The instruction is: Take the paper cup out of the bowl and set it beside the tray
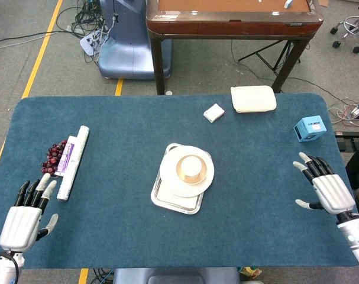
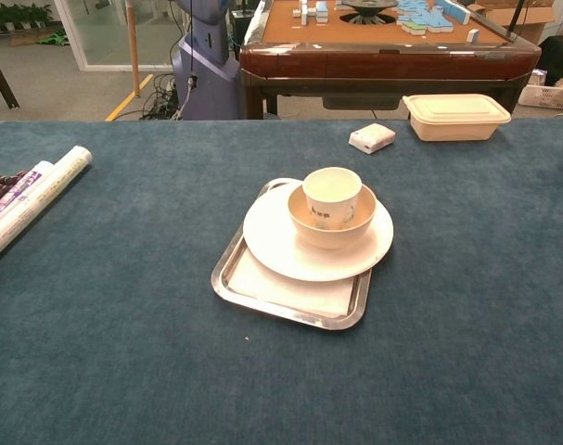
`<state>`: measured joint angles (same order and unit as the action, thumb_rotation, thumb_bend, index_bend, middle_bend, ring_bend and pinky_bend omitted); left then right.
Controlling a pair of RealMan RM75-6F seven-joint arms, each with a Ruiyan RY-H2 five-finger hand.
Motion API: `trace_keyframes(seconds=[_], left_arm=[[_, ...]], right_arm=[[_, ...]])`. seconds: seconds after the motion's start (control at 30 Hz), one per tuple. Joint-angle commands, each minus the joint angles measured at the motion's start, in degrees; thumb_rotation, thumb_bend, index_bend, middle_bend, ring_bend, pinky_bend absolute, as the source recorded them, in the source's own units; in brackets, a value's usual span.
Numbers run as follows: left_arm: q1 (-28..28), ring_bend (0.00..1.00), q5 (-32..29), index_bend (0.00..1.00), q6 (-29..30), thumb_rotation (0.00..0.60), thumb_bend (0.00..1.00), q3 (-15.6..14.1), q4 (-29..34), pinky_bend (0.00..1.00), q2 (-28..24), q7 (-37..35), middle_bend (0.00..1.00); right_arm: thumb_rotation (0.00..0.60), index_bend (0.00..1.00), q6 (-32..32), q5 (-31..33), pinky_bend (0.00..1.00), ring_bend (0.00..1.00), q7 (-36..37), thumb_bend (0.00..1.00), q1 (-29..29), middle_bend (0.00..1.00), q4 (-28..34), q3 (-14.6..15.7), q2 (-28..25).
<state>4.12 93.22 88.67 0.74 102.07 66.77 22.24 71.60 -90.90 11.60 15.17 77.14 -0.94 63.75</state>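
The paper cup (image 2: 332, 197) stood upright inside the bowl (image 2: 332, 227), stacked on a plate (image 2: 281, 243) over the tray (image 2: 227, 269). I had my left hand (image 1: 22, 219) and right hand (image 1: 328, 192) released, fingers spread, well apart from it.

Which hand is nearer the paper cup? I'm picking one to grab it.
Right, narrowly. The right hand lies open at the table's right edge; the left hand lies open at the near-left corner, farther from the paper cup.

I was in a big work room, like a lab. The floor (image 1: 25, 23) was grey with yellow tape (image 1: 42, 50). Loose wires (image 1: 87, 15) lay by a blue machine (image 1: 127, 44) and a game table (image 2: 388, 37).
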Motion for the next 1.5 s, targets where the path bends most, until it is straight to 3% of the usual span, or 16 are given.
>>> trace_keyframes(seconds=[0.03, 0.2, 0.77, 1.1, 1.5], left_arm=[[0.0, 0.0, -0.4, 0.0, -0.2, 0.6, 0.34, 0.2, 0.0, 0.0, 0.1, 0.0, 0.0], [0.3, 0.0, -1.6, 0.0, -0.7, 0.6, 0.33, 0.7, -0.3, 0.0, 0.2, 0.0, 0.0], [0.4, 0.0, -2.0, 0.0, -0.9, 0.6, 0.33, 0.6, -0.2, 0.0, -0.6, -2.3, 0.0], [0.4, 0.0, -1.0, 0.0, -0.9, 0.6, 0.33, 0.1, 0.3, 0.0, -1.6, -4.7, 0.0], [0.2, 0.0, -0.6, 0.0, -0.4, 0.6, 0.33, 0.1, 0.5, 0.0, -3.0, -7.5, 0.0]], right_arm=[[0.6, 0.05, -3.8, 0.5, 0.0, 0.0, -0.8, 0.14, 3.0, 0.04, -0.1, -0.7, 0.0], [0.6, 0.05, -9.5, 1.1, 0.0, 0.0, -0.4, 0.05, 7.6, 0.04, -0.5, -1.8, 1.2], [0.6, 0.05, -24.3, 6.7, 0.0, 0.0, -10.1, 0.04, 21.0, 0.04, 3.3, -6.3, 6.5], [0.6, 0.05, -30.5, 14.5, 0.0, 0.0, -18.5, 0.02, 27.0, 0.04, 5.3, -9.0, 9.4], [0.6, 0.1, -34.5, 21.9, 0.0, 0.0, -25.7, 0.01, 33.4, 0.04, 4.2, -9.9, 14.8]])
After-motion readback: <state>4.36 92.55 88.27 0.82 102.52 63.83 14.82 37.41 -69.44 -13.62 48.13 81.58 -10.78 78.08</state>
